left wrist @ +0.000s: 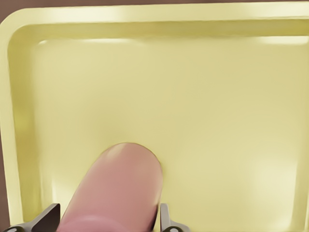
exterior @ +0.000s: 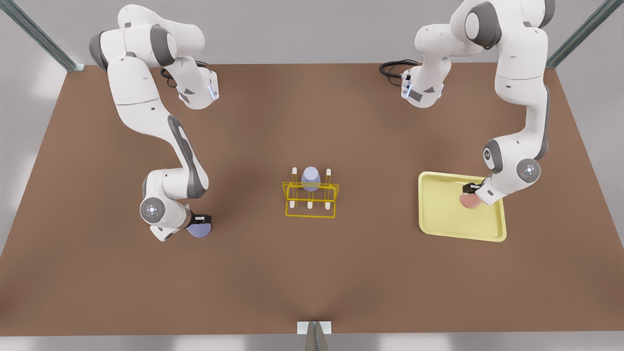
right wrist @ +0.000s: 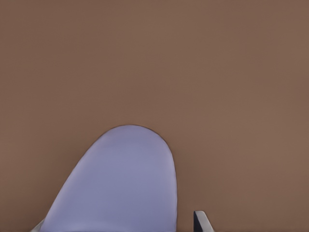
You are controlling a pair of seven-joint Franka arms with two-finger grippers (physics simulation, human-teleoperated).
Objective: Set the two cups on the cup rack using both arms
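The pale-yellow tray (exterior: 446, 214) holds the pink cup (left wrist: 116, 188), clamped by the left gripper (exterior: 472, 189) near its far edge. The right gripper (exterior: 200, 219) clamps a lavender cup (right wrist: 120, 183) on open brown table (exterior: 312, 273). Another lavender cup (exterior: 310, 178) sits on the yellow rack (exterior: 310, 199).

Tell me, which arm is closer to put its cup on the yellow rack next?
Probably the right. Its pincer grips the lavender cup, a bit nearer the cup rack. The left pincer holds the pink cup over the tray, slightly farther away.
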